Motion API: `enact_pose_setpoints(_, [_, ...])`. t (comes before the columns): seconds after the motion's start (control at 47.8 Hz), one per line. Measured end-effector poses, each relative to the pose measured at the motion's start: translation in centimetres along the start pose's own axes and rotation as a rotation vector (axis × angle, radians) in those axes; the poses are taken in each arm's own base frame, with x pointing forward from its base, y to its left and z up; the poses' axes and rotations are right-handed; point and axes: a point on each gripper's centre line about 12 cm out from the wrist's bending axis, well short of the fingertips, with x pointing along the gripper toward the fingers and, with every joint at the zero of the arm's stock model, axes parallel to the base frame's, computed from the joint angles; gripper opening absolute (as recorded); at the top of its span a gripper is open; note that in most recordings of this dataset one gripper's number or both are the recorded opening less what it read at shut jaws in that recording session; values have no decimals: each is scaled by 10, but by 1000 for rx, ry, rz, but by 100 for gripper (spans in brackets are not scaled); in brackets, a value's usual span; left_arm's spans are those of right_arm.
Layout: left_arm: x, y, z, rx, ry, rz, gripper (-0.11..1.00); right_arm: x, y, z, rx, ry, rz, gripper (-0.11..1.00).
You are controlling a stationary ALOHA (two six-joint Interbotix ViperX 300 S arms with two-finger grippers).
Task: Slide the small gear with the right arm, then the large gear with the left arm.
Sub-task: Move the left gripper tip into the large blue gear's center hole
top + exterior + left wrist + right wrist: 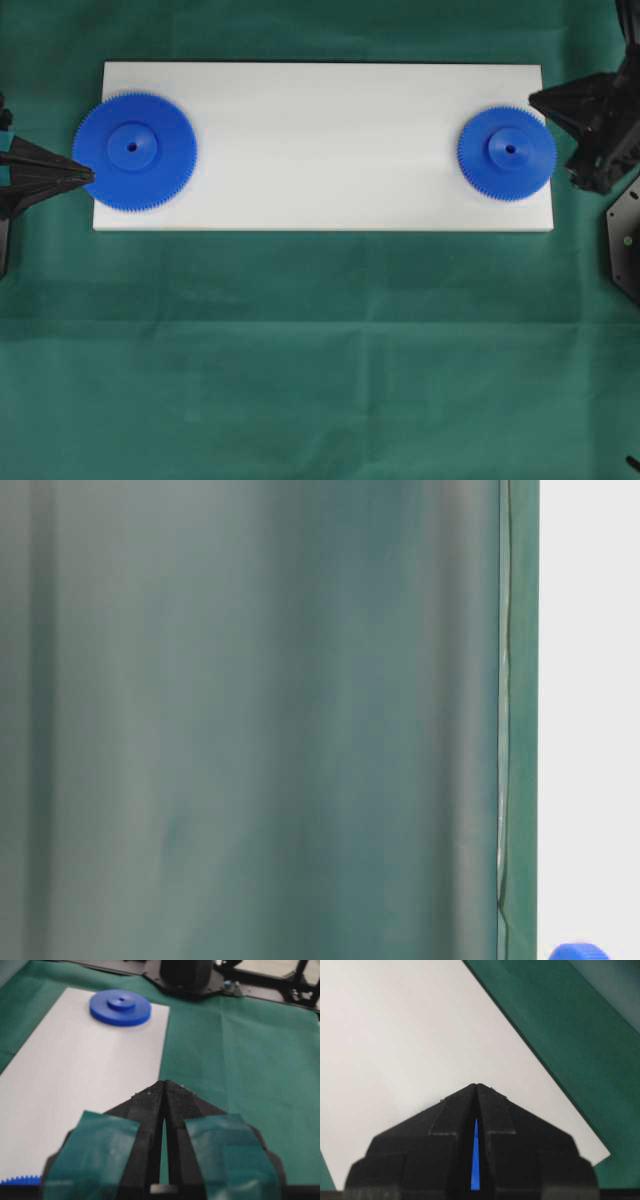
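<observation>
The large gear lies flat on the left end of the white board, its teeth overhanging the board's left edge. The small gear lies flat on the board's right end. My left gripper, with teal patches, is shut, its tip high above the large gear's left rim. In the left wrist view the left gripper points along the board's edge towards the small gear. My all-black right gripper is shut by the small gear's far right rim. Blue shows through the slit behind the right gripper.
Green cloth covers the table all round the board. The right arm's base stands beyond the board's far end. A blue gear rim pokes into the table-level view; which gear it is cannot be told.
</observation>
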Motion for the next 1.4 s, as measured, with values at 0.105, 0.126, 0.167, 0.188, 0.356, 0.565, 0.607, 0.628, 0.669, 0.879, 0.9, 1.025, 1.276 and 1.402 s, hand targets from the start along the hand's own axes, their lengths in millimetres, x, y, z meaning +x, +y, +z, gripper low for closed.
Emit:
enact_pose_setpoints(0.105, [0, 4, 1, 0, -3, 21, 0, -3, -1, -4, 1, -10, 3, 51])
enact_pose_setpoints(0.126, [0, 4, 1, 0, -4, 24, 0, -3, -1, -5, -1, -9, 2, 51])
enact_pose_setpoints(0.167, [0, 5, 0, -1, -3, 31, 0, -3, -1, -6, -1, -9, 2, 51])
enact_pose_setpoints(0.188, [0, 5, 1, -1, -5, 32, 0, -3, -1, -6, 1, -9, 2, 51])
enact_pose_setpoints(0.356, [0, 9, -3, 0, 26, 56, 0, -3, -1, -6, -1, -9, 2, 51])
enact_pose_setpoints(0.565, [-3, 21, -19, -13, 172, 137, 0, -4, -1, -6, 1, -10, 3, 51])
enact_pose_setpoints(0.607, [-4, 24, -22, -13, 199, 154, 0, -3, -2, -7, 1, -7, 2, 51])
enact_pose_setpoints(0.628, [-4, 25, -24, -15, 212, 161, 0, -3, -2, -7, -1, -7, 2, 51])
enact_pose_setpoints(0.669, [-5, 27, -26, -19, 236, 175, 0, -3, -2, -7, -1, -7, 2, 51])
enact_pose_setpoints(0.879, [-9, 35, -36, -30, 319, 227, 0, -3, -1, -7, -2, -7, 3, 51])
enact_pose_setpoints(0.9, [-9, 35, -37, -32, 328, 231, 0, -3, -1, -7, -2, -9, 4, 51])
enact_pose_setpoints(1.025, [-7, 38, -43, -33, 373, 244, 0, -3, 0, -6, -2, -13, 9, 51])
enact_pose_setpoints(1.276, [5, 44, -60, -40, 477, 263, 0, -2, 1, -7, -5, -14, 19, 51])
enact_pose_setpoints(1.402, [8, 49, -64, -40, 491, 285, 0, -2, 2, -7, -7, -15, 24, 51])
